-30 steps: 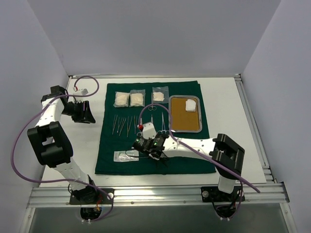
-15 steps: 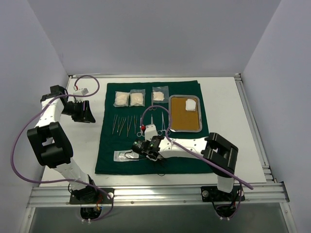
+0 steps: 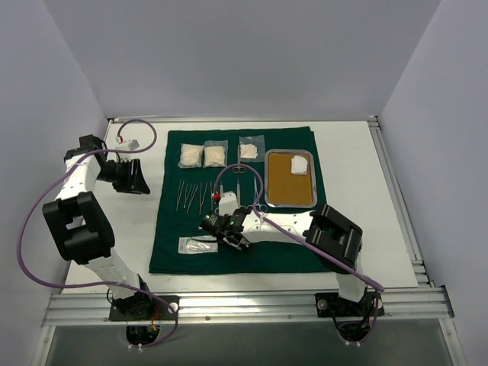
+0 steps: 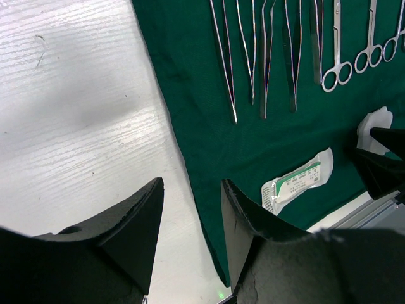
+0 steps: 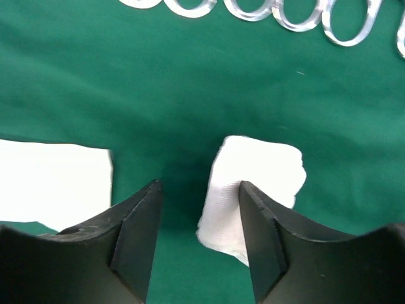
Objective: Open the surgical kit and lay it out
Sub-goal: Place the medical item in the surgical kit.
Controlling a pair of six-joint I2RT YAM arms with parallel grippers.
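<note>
your right gripper (image 5: 199, 185) hangs jaws apart over the green drape (image 5: 190, 76), clamped on nothing. the gauze pad (image 5: 259, 168) lies at its 3 o'clock finger, so lift straight up or you'll drag it. scissor rings (image 5: 297, 25) crowd 12 o'clock, a clear packet (image 5: 57, 183) 9 o'clock. your left gripper (image 4: 190, 190), apart and empty, hangs off the drape's 9 o'clock edge.
</note>
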